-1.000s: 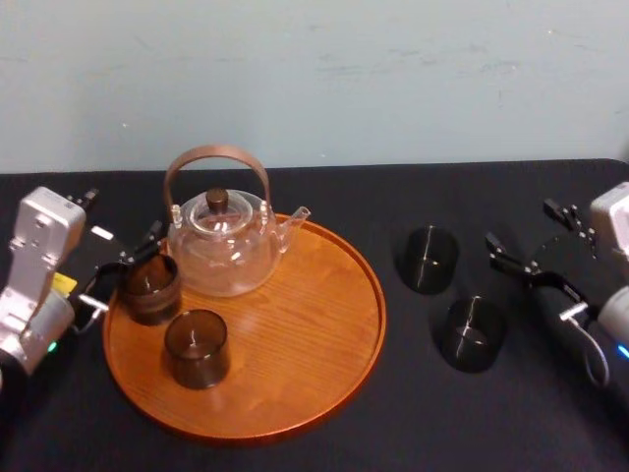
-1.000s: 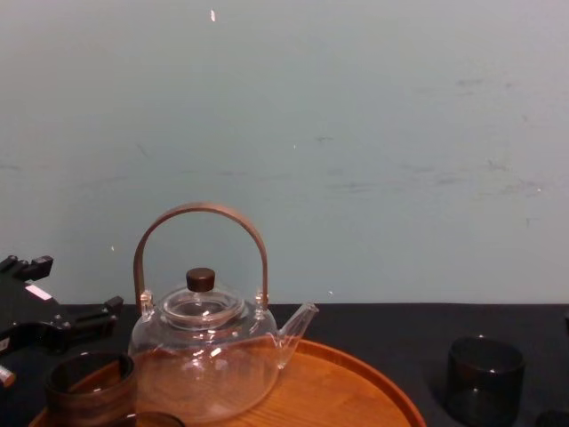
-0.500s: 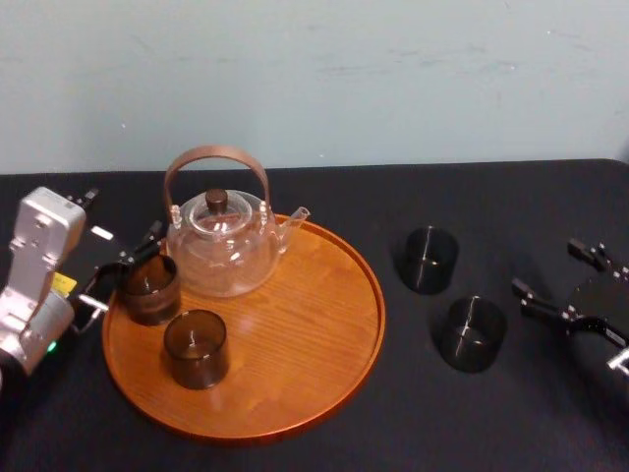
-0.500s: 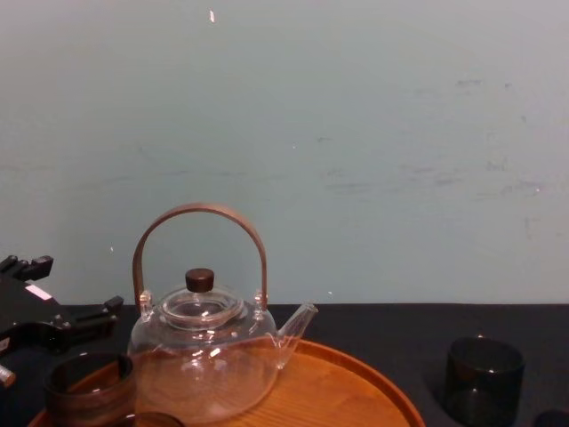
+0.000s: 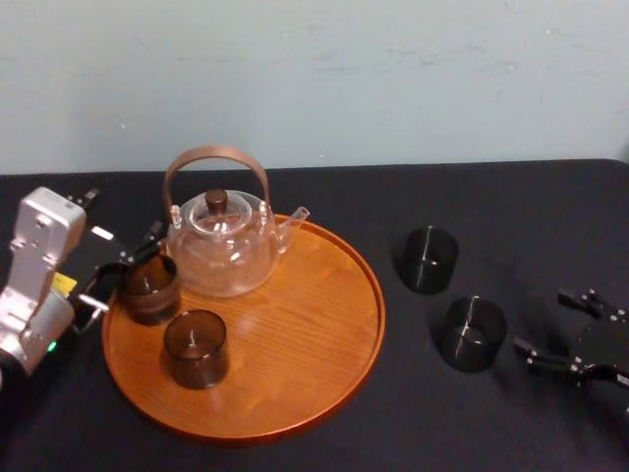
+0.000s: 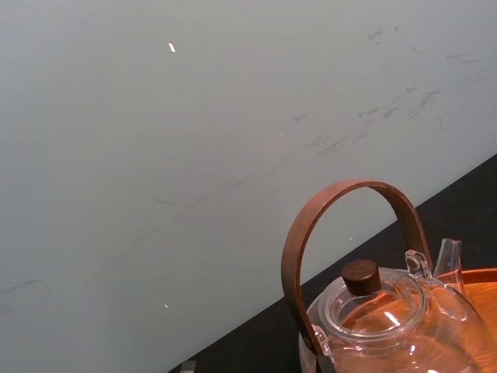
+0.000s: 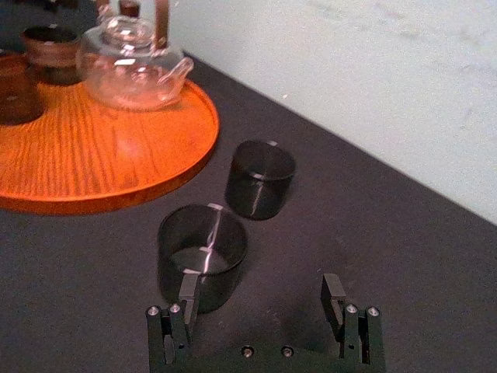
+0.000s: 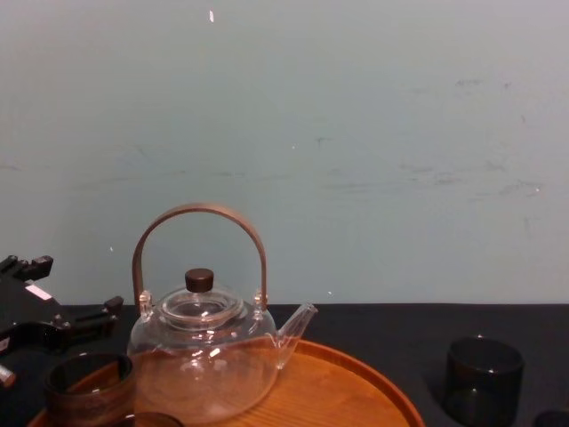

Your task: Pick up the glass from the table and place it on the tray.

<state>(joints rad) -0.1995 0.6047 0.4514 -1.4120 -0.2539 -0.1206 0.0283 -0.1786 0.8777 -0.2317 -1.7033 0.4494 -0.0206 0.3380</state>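
**Right pincer spread wide beside the glass, which is on the desk**

Closest to the robot, the right pincer [image 5: 540, 321] sits low over the black desk [image 5: 442, 423], its two fingers [image 7: 189, 294] held well apart with nothing between them. The glass [image 5: 472, 332], a smoky tumbler, stands upright on the desk just off the tip of this pincer's nearer finger. It is ahead of that fingertip, not inside the gap, and whether finger and glass touch cannot be told. Farther from the right pincer, beyond the glass, a second tumbler [image 5: 428, 260] of the same kind stands upright on the desk, apart from the first.

Past both, well away from the right pincer, lies the round wooden tray [image 5: 295, 334]. On its near part stands a front tumbler [image 5: 196, 346].

The left pincer [image 5: 128, 265] hangs at the tray's outer edge with its fingers parted. A rear tumbler [image 5: 149, 288] stands on the tray just in front of its fingertips, and contact between them cannot be made out. Just beyond the left pincer's right-hand finger is the clear teapot [image 5: 224, 246] with its arched wooden handle, upright on the tray's back part and close beside the rear tumbler.

Behind the desk rises a pale wall [image 5: 393, 79].
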